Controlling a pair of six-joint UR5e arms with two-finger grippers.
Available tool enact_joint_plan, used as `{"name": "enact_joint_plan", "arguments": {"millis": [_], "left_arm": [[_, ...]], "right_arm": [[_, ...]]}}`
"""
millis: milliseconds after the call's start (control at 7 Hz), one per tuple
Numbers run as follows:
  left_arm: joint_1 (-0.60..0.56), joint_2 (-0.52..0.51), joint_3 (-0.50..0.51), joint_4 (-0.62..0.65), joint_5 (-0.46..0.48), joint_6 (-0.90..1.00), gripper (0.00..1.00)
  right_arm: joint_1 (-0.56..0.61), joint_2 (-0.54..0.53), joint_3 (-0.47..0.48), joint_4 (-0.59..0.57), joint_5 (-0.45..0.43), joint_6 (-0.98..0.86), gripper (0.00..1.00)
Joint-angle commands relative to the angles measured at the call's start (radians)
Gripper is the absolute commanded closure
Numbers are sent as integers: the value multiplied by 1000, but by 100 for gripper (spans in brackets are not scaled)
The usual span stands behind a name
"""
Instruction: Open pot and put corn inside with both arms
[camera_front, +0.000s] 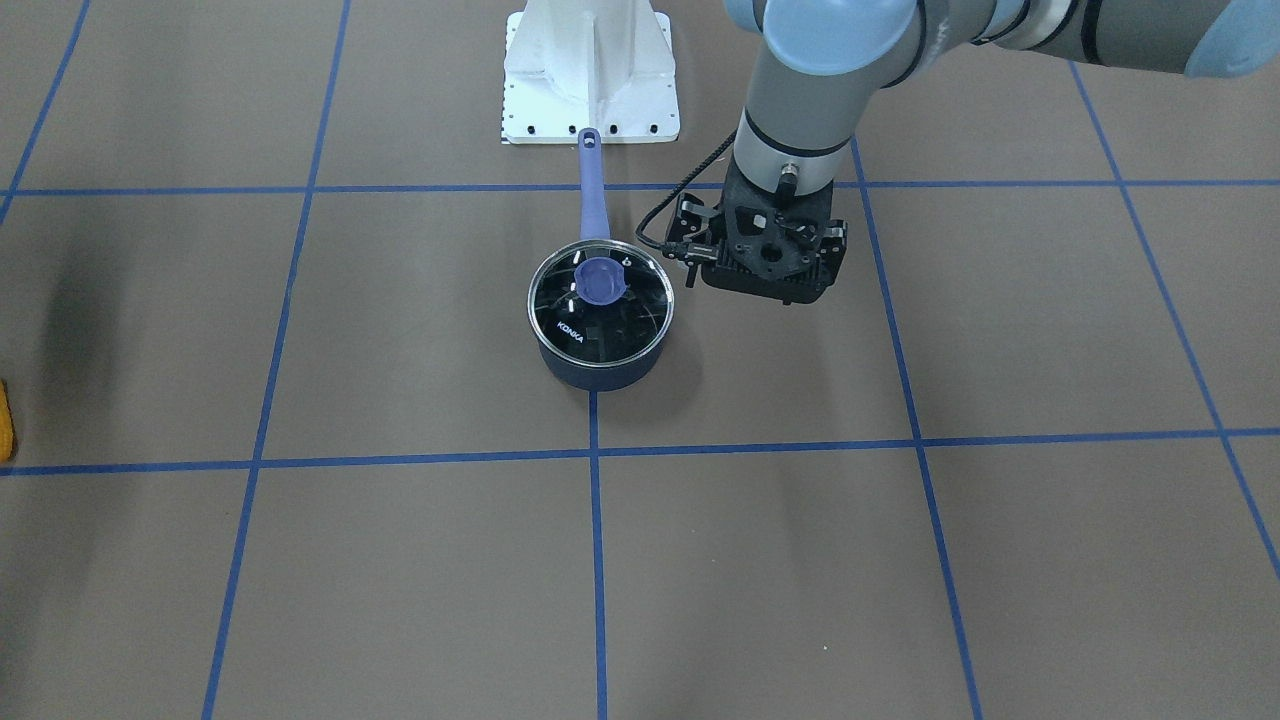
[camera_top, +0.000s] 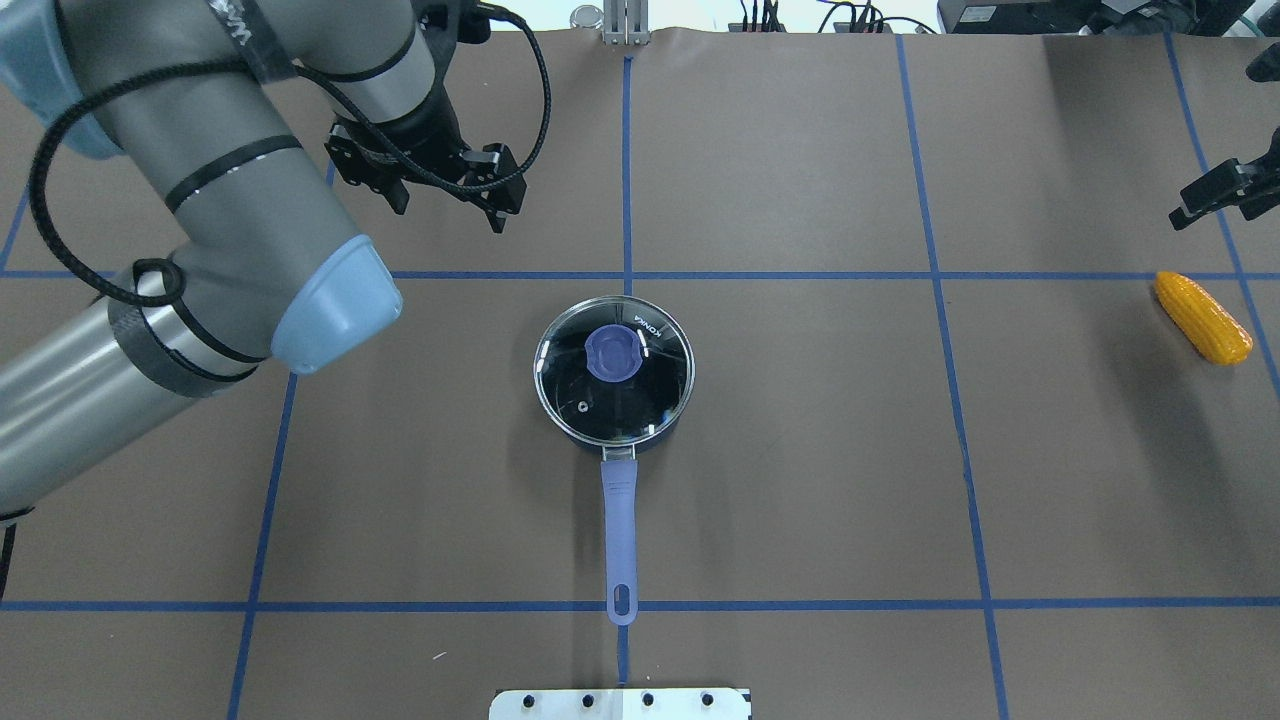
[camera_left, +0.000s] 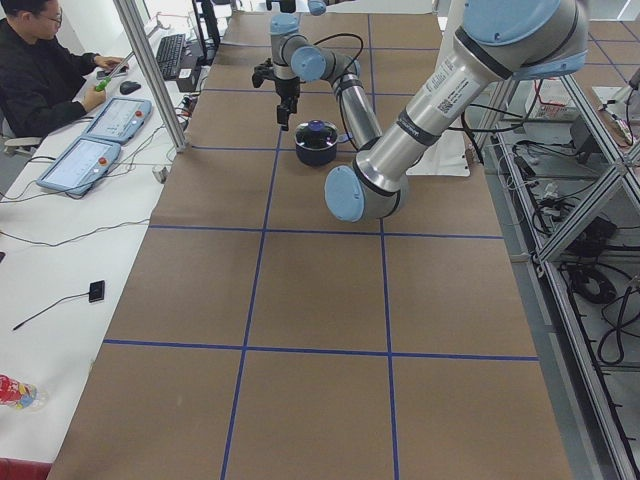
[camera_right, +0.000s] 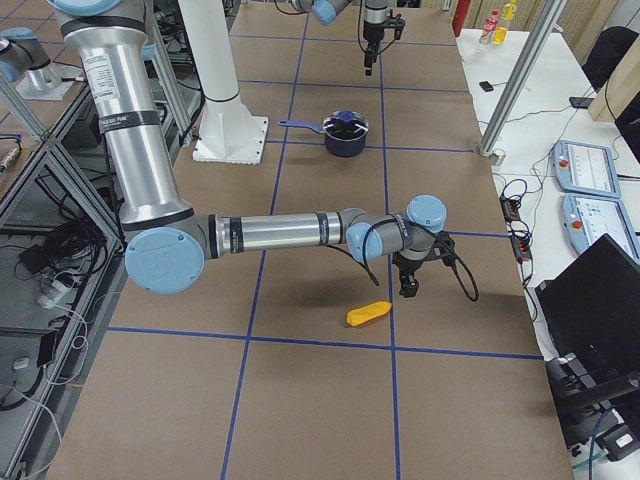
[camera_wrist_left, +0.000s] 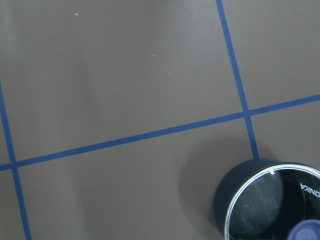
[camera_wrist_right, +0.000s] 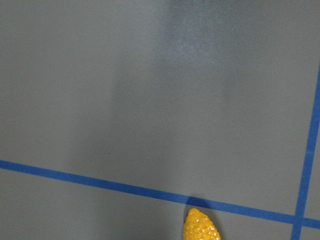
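Observation:
The navy pot (camera_top: 612, 420) stands mid-table with its glass lid (camera_top: 640, 395) on, blue knob (camera_top: 613, 355) up, and its lavender handle (camera_top: 620, 520) pointing toward the robot base. It also shows in the front view (camera_front: 600, 370) and the left wrist view (camera_wrist_left: 235, 200). My left gripper (camera_top: 448, 208) hangs open and empty above the table, beside the pot on its far left. The yellow corn (camera_top: 1202, 317) lies far right. My right gripper (camera_right: 409, 288), cut by the overhead view's edge with one finger (camera_top: 1210, 192) showing, hovers open just beyond the corn (camera_right: 369, 314); its tip shows in the right wrist view (camera_wrist_right: 201, 227).
The white robot base plate (camera_top: 620, 703) lies just behind the pot handle's end. Blue tape lines grid the brown table. An operator (camera_left: 40, 70) sits at a side desk with control tablets (camera_left: 85, 160), off the table.

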Motion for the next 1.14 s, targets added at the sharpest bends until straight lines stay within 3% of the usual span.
{"name": "enact_joint_plan", "arguments": {"millis": [0,714,1000], "left_arm": [[50,-46,37,-13,25,-13,0],[70,-51,74,-65,25,-23,1],[70,-51,75,-66,25,-24,1]], "right_arm": [[-26,-66,-12,128,-7,-14,0],[-32,-116,-34,165,-13,-42,1],[-70,-121,-40,163,-107,-92,2]]}}
